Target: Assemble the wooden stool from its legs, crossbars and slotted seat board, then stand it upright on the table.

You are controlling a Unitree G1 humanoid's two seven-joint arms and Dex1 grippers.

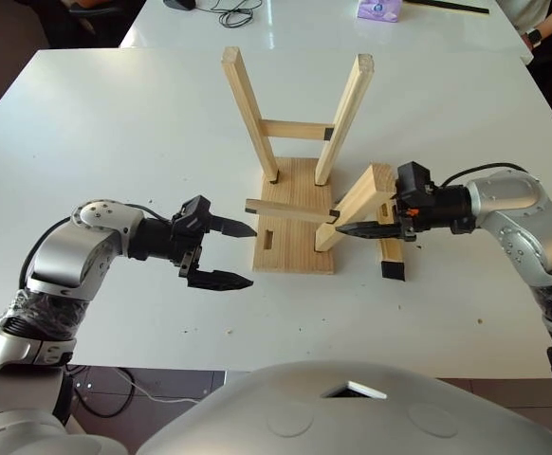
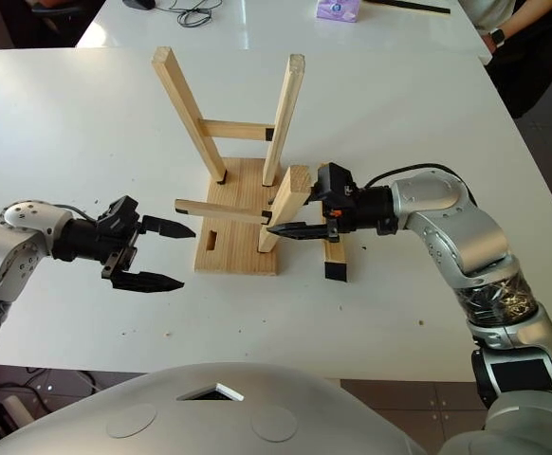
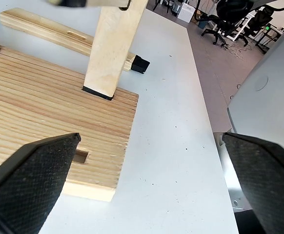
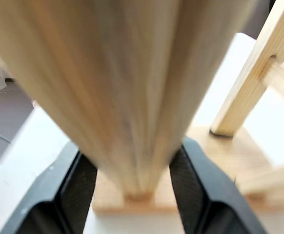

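Note:
The slotted seat board (image 1: 290, 248) lies flat mid-table. Two legs (image 1: 248, 109) (image 1: 345, 114) stand in its far slots, joined by a crossbar (image 1: 295, 130). A third leg (image 1: 357, 201) leans in the near right slot, with a second crossbar (image 1: 284, 209) sticking out from it towards my left. My right gripper (image 1: 350, 226) is shut on this leg; in the right wrist view its fingers (image 4: 78, 187) press both sides of the leg (image 4: 117, 87). A fourth leg (image 1: 391, 254) lies on the table beside the board. My left gripper (image 1: 249, 255) hovers open just left of the board, near an empty slot (image 3: 81, 156).
A second white table behind carries cables (image 1: 229, 11) and a purple box (image 1: 378, 9). The table's near edge runs nearer my body than the left gripper. Open tabletop stretches on the left and far right. Office chairs (image 3: 230, 19) stand beyond the table's end.

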